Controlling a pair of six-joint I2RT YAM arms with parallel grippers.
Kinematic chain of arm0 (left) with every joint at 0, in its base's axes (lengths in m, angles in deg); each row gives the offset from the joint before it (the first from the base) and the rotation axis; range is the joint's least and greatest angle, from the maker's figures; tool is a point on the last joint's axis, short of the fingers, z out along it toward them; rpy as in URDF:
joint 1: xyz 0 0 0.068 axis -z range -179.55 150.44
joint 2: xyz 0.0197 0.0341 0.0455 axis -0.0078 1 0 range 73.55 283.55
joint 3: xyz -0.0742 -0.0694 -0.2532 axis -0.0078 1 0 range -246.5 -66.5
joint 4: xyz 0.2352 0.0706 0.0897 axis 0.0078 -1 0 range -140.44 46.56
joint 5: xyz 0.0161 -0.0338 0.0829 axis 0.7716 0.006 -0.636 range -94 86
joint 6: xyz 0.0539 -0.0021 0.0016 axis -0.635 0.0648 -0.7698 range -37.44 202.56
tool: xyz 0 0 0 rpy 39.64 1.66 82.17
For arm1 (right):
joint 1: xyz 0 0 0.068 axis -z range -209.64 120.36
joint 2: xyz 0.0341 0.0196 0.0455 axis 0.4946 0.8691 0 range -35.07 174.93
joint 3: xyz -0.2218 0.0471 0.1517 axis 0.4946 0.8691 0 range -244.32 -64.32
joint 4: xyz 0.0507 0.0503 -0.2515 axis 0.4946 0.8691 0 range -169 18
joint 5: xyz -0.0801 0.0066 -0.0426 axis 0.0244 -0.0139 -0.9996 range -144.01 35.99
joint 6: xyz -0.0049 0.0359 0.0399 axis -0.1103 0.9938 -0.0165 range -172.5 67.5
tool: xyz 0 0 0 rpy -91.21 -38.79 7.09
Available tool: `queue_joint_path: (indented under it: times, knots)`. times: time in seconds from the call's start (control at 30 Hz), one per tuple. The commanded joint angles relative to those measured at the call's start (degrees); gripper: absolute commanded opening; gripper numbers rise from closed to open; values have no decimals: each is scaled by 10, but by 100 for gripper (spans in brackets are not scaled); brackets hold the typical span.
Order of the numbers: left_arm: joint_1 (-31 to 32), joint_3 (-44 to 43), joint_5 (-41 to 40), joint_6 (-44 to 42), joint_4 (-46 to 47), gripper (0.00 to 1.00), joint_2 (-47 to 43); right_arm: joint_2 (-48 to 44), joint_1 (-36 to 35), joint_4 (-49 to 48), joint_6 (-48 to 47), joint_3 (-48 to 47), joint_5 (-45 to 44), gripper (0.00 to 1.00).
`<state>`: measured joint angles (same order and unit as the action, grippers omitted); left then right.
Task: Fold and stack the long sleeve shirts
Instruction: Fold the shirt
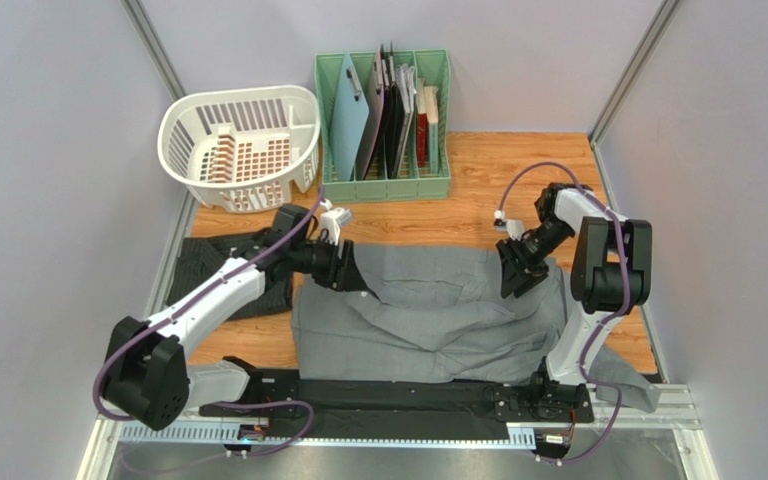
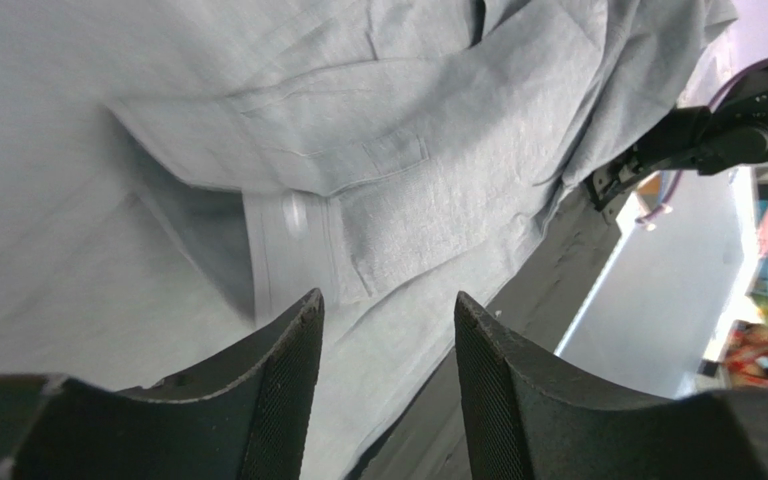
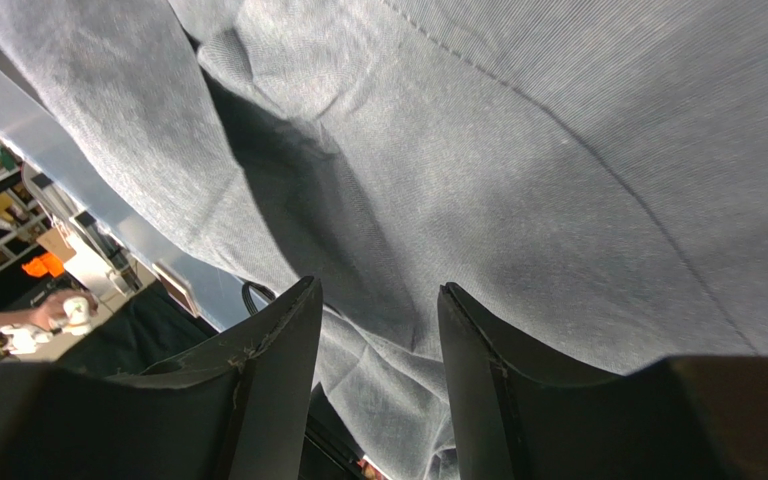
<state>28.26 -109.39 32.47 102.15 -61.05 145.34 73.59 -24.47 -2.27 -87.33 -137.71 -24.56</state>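
Grey shirt (image 1: 428, 310) beneath left hand (image 1: 353, 272) and right hand (image 1: 516, 278)

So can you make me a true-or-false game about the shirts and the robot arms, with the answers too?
1. The grey shirt lies spread out on the table. True.
2. The dark shirt is stacked on top of the grey one. False: it lies to the left of it, partly under the left arm.
3. The white basket has a shirt in it. False: no shirt is in it.
4. The left jaws and the right jaws are both open over the grey shirt, with no cloth between them. True.
5. The green rack stands right beside the white basket. True.
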Motion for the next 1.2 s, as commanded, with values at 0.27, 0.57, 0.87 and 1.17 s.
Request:
queue_joint_path:
  times: [0.27,0.57,0.87,1.17]
  knots:
    - [-51,-301,12,-307,-337,70,174,-77,-2,73,-67,18,23,54]
    - [-32,-372,-39,-347,-337,69,308,-97,-2,90,-88,26,-10,56]
    - [-21,-364,4,-348,-345,68,373,-115,-1,75,-93,71,-29,60]
    - [-13,-366,21,-332,-320,56,394,-123,1,67,-93,76,-52,60]
